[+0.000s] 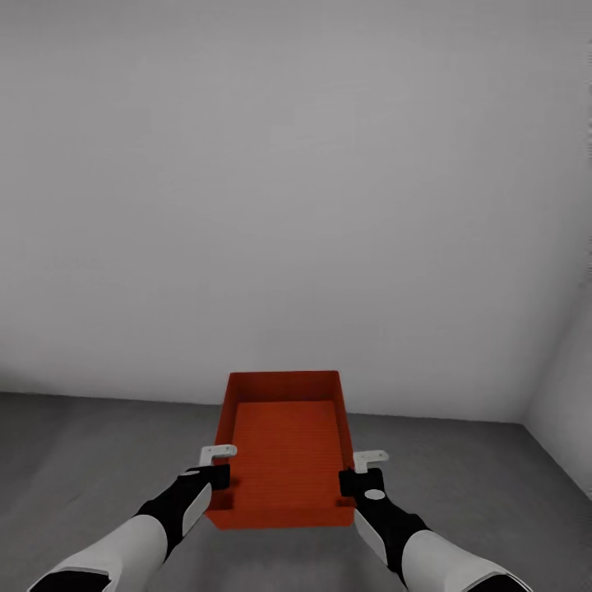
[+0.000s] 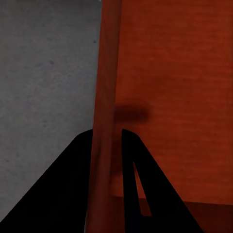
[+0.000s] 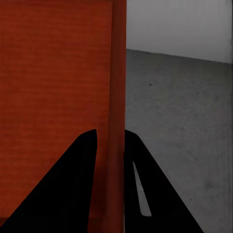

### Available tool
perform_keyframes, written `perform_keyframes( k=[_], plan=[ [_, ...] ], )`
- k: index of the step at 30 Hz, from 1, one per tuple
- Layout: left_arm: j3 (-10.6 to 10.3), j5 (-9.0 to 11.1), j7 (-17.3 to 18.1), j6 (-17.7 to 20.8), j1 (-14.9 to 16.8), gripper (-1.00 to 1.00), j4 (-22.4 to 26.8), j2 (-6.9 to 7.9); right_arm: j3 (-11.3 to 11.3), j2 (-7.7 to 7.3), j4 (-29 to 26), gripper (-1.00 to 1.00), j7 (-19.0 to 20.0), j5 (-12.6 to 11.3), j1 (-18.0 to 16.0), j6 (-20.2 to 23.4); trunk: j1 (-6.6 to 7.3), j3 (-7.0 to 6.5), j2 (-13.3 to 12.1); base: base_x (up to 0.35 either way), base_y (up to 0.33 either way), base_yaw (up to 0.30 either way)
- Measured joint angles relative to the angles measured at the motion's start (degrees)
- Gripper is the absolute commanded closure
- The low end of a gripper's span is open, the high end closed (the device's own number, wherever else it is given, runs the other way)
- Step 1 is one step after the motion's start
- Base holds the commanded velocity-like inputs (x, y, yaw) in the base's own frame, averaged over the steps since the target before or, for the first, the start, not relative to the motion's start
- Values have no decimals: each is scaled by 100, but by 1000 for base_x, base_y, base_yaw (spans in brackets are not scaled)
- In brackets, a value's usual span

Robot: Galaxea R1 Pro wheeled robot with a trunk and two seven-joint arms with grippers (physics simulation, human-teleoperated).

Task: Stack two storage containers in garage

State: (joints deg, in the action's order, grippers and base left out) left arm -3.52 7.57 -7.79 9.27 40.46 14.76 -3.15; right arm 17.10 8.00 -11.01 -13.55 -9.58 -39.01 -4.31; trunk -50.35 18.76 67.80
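A plain light grey wall [image 1: 296, 181] takes up most of what lies ahead of me, meeting a second grey wall [image 1: 567, 395] at a corner on the far right, and beneath them runs the floor [image 1: 99, 444], dark grey and mottled like rough concrete. Between my two arms, low and centred, I carry one red-orange storage container [image 1: 284, 452], open side up, its ribbed bottom bare and its long axis pointing away from me towards the wall; it sits level, and I cannot tell whether it is clear of the floor or resting on it. My left arm [image 1: 140, 543] comes in from the near left and my right arm [image 1: 427, 551] from the near right, both white with black wrists. My left gripper [image 1: 220, 475] is closed over the container's left side wall near its near corner, one finger [image 2: 73, 184] outside and the other inside the wall. My right gripper [image 1: 352, 480] pinches the right side wall the same way, with the thin wall clamped between its dark fingers [image 3: 73, 184]
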Motion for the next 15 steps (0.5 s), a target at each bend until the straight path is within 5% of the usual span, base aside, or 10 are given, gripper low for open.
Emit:
perform_keyframes(
  k=[15],
  plan=[
    [-3, 0, 0, 6, 0, 100, 5, 1, -2, 0, 0, 100, 1, 0, 0, 0, 0, 0, 0, 322, 0, -231]
  ],
)
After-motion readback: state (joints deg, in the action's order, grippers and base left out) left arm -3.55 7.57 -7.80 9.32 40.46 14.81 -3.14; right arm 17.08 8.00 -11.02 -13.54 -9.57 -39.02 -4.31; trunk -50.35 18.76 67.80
